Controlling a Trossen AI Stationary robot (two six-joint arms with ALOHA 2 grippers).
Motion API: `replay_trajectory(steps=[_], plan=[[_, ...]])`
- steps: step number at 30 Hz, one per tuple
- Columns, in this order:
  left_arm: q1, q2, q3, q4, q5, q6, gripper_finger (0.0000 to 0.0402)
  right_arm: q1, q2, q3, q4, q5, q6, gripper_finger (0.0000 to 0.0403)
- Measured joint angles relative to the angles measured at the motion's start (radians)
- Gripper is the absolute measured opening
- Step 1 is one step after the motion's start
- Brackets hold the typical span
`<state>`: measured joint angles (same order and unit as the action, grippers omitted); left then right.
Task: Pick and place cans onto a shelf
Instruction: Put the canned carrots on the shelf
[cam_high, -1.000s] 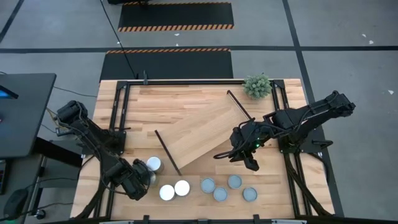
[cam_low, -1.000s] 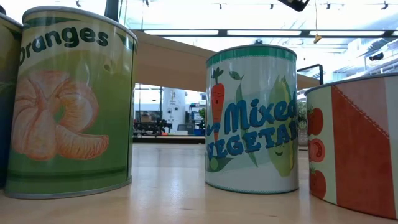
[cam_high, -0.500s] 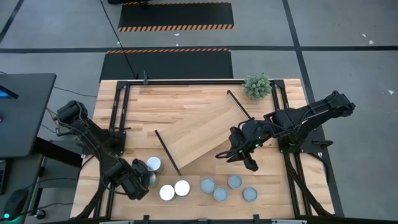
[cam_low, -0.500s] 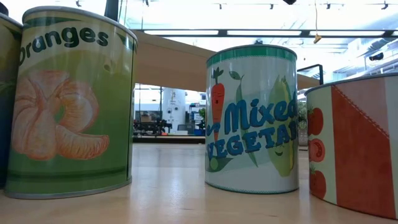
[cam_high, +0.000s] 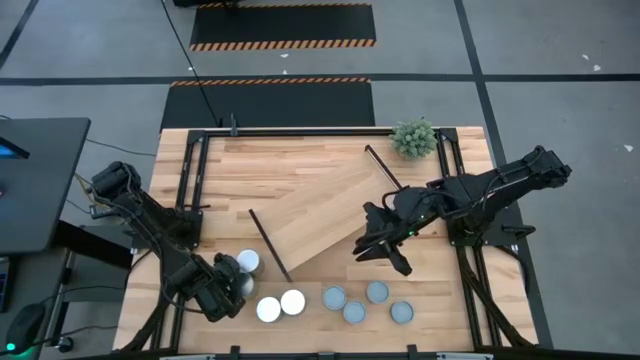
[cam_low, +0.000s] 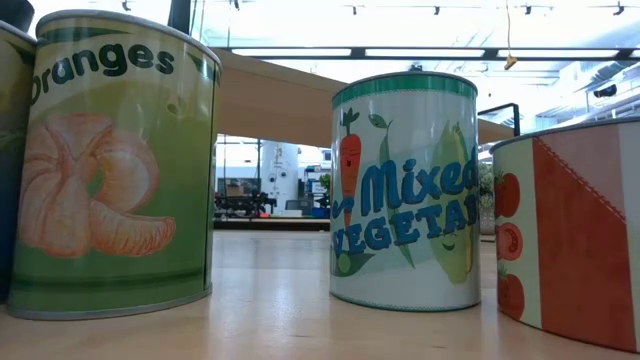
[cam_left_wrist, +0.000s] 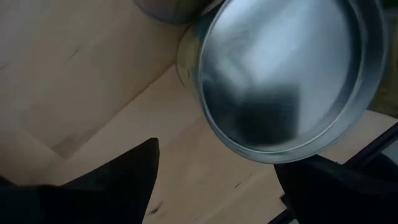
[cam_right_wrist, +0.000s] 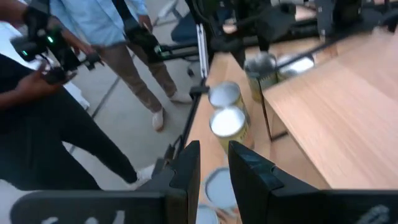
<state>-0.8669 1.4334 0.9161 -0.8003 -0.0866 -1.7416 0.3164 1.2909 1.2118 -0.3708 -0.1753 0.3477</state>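
Along the tabletop's (cam_high: 320, 160) front edge stand the cans (cam_high: 341, 302): two white-topped ones side by side, four blue-grey ones to their right, all round, short and colourfully labelled. Near the front-left corner the left gripper (cam_high: 232, 290) sits spread wide beside another can (cam_left_wrist: 280, 74) — its smooth metal lid fills much of the wrist view, and the jaws look open beside it rather than squeezed. That gripper has moved only slightly in the last second. What has changed more is the right gripper (cam_high: 377, 249): nearly closed and holding nothing, it has edged leftward over the shelf's (cam_high: 320, 215) near end. That suggests it is crossing toward the cans for a pick, though none is on the shelf yet. The shelf — a pale, grained plank with thin black end bars — lies slantwise mid-table. At the back-right corner sits a small plant (cam_high: 414, 137).
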Motion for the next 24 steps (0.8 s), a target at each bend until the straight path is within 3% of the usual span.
replay_trajectory(steps=[15, 24], plan=[[0.006, 0.000, 0.000, -0.026, 0.001, 0.008, 0.0315, 0.000, 0.000, 0.000, 0.164, 0.000, 0.000, 0.0090], [0.007, 0.000, 0.000, -0.043, -0.040, -0.008, 0.0317, 0.000, 0.000, 0.000, 0.178, 0.000, 0.000, 0.0090]])
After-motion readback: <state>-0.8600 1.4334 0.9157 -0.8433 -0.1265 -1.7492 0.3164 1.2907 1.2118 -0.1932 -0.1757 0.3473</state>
